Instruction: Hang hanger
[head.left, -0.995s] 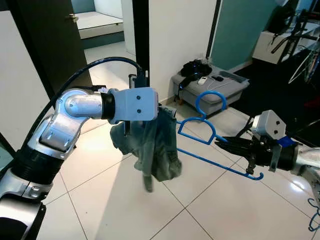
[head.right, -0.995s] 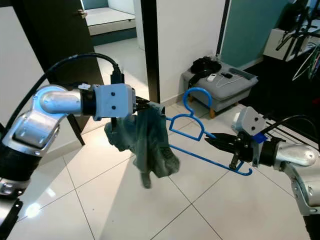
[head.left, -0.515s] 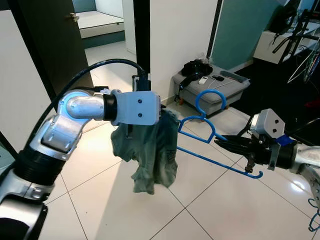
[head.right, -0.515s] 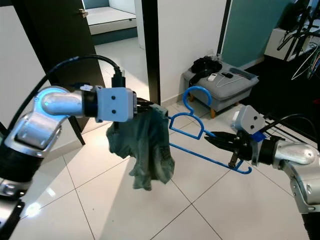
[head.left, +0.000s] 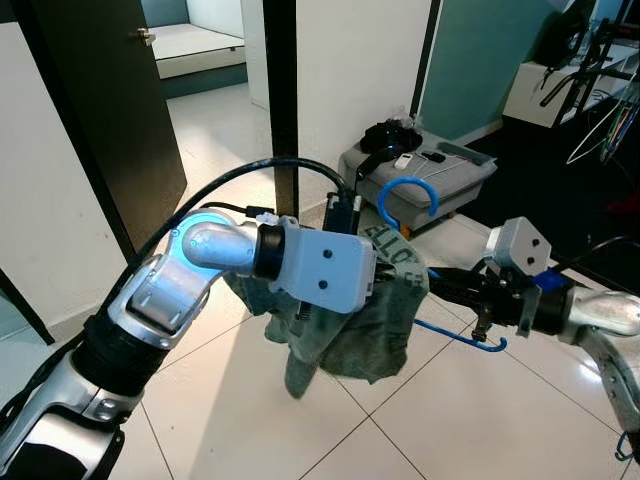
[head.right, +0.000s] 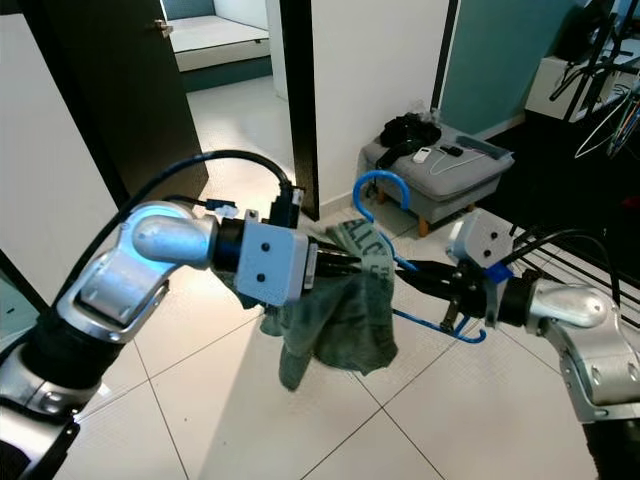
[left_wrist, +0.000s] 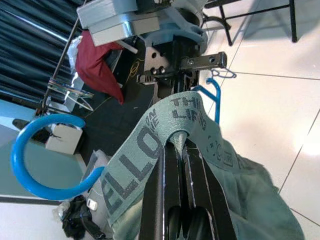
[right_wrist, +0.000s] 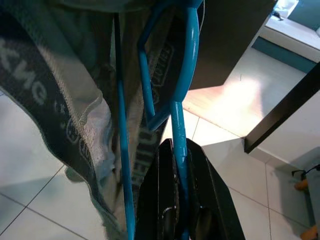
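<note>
The blue hanger (head.left: 405, 195) is held in the air between the 2 arms, above the tiled floor (head.left: 480, 420). Its long axis runs across the robot, from the right gripper (head.right: 425, 278) toward the left gripper (head.right: 345, 262), with the hook pointing up. The right fingers are clenched on the hanger's upper bar near its right end; the right wrist view shows the bar going straight between them. The left fingers are clenched on the printed waistband of the grey-green garment (head.left: 375, 325), which now lies over the hanger's left half. So the free part of the hanger lies to the right of the left fingers, and the left gripper is the nearer one to the cloth.

Compared with 1 second ago, the left arm has moved to the right and the garment, which hung beside the hanger's left tip, now covers the shoulder up to the hook.
</note>
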